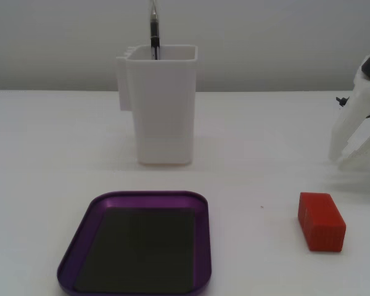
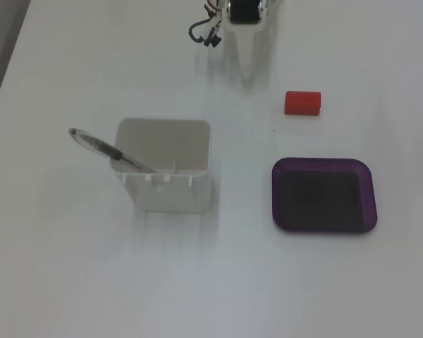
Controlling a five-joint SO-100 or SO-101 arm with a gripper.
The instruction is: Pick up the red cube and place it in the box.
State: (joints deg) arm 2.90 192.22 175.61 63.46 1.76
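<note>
Fixed views both show scene. Nearest: box (image 1: pixel 200 246), purple tray, dark floor bare. Red cube (image 1: pixel 321 221) on table right of box, apart from it, untouched. Behind box: white container (image 1: pixel 160 111), pen (image 1: pixel 153 28) standing inside. Gripper (image 1: pixel 348 161) beyond cube, white fingers angled down toward table, slightly parted, holding nothing.
</note>
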